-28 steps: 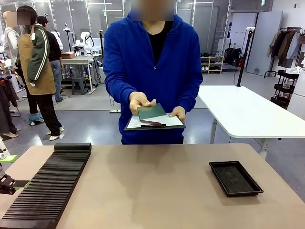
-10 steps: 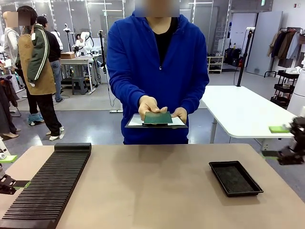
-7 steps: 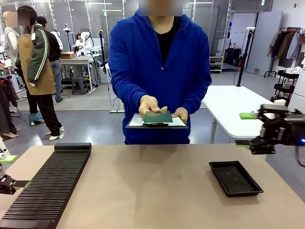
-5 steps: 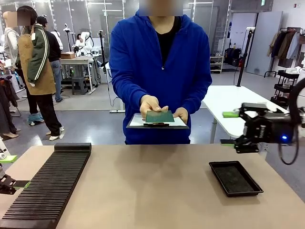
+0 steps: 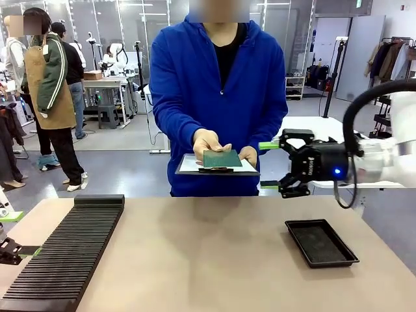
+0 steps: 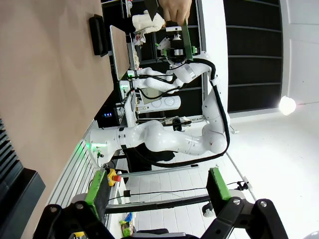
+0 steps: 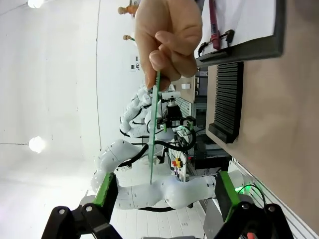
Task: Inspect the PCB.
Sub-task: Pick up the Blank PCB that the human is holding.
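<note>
A person across the table holds a dark clipboard (image 5: pixel 218 170) with white paper, and one hand (image 5: pixel 207 141) pinches the green PCB (image 5: pixel 222 158) above it. My right gripper (image 5: pixel 269 165) hovers open just right of the board, level with it. In the right wrist view the PCB (image 7: pixel 154 124) is edge-on below the hand (image 7: pixel 167 40), in line with the gap of the right gripper (image 7: pixel 164 194) but short of the pads. My left gripper (image 5: pixel 16 233) rests open at the table's left edge; its wrist view also shows the left gripper (image 6: pixel 155 186) with nothing between its fingers.
A long black slotted rack (image 5: pixel 65 253) lies along the table's left side. A shallow black tray (image 5: pixel 321 242) sits at the right, under my right arm. Between them the tan tabletop (image 5: pixel 201 260) is bare. A white table (image 5: pixel 325 153) stands behind.
My right arm has swung in from the right edge to beside the PCB, staying open. The person holds the board and clipboard almost still. The left arm has not moved.
</note>
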`<state>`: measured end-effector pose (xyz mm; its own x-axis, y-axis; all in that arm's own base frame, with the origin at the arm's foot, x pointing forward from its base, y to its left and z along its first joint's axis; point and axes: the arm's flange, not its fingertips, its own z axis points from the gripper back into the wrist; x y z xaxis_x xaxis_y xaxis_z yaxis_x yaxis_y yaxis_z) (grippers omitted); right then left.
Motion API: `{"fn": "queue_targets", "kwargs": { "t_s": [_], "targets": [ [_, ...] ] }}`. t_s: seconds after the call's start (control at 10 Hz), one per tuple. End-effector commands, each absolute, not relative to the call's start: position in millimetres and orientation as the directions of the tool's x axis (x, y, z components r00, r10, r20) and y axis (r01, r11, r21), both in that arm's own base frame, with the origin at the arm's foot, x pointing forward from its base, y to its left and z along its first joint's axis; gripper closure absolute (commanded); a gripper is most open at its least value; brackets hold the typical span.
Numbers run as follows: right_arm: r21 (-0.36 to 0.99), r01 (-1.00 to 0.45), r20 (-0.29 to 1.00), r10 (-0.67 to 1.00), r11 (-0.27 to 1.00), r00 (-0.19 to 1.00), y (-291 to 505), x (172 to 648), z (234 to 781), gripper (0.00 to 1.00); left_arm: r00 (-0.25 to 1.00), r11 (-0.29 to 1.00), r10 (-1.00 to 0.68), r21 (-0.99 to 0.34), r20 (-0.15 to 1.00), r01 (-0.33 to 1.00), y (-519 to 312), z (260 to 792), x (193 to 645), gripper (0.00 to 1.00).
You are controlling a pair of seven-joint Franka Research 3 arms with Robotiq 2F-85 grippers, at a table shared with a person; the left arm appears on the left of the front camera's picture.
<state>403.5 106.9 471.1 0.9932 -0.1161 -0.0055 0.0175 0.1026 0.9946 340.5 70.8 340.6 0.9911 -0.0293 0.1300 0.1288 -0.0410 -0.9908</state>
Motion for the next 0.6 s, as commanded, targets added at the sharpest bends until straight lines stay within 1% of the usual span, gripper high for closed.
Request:
{"fn": "queue_targets", "kwargs": {
  "t_s": [0.0,0.5],
  "targets": [
    [0.992,0.045,-0.034,-0.095,0.121,0.995,133.3,423.6,476.2,0.0,0.991,-0.043,-0.035,-0.991,0.131,0.13,71.7,341.4,339.7,0.0],
    [0.992,0.032,-0.031,-0.011,0.126,0.999,176.7,440.4,476.9,0.0,0.991,-0.043,-0.035,-0.991,0.131,0.13,71.7,341.4,339.7,0.0]
  ]
}}
